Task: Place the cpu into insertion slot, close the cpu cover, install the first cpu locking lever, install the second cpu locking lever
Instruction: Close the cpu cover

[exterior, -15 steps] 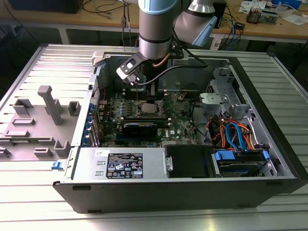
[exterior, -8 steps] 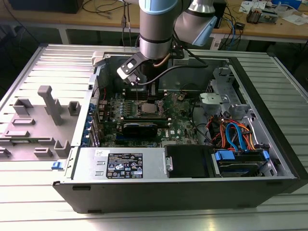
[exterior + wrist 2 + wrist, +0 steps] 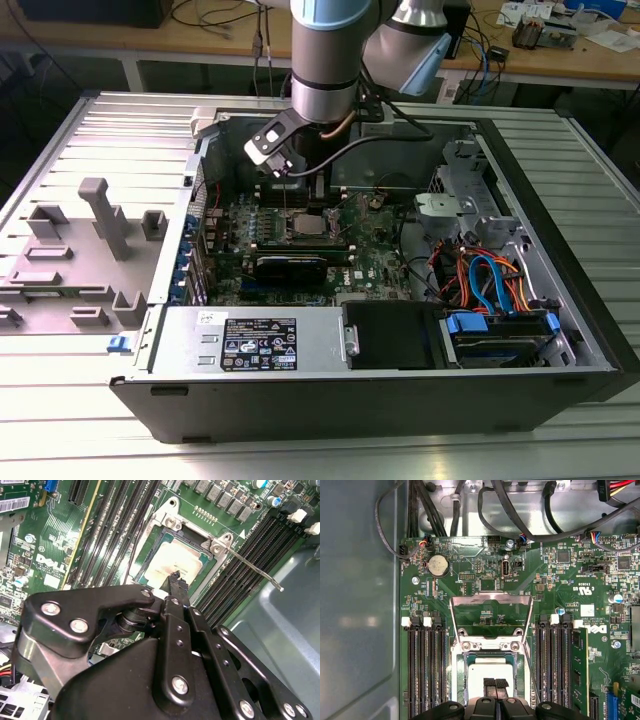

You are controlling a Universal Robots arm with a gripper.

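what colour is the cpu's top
Dull silver-grey on the cpu, best in the second wrist view.

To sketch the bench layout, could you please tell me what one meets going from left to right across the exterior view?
First the grey fixture → cpu → blue cables.

Bright, even light; glare on cpu (image 3: 170,566); soft shadows.

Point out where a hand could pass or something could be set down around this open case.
Bare: the slatted table in front of the case, and the plain metal panel beside the memory slots. Crowded: the cpu sits hemmed by those slots, the raised cpu cover and the gripper over it.
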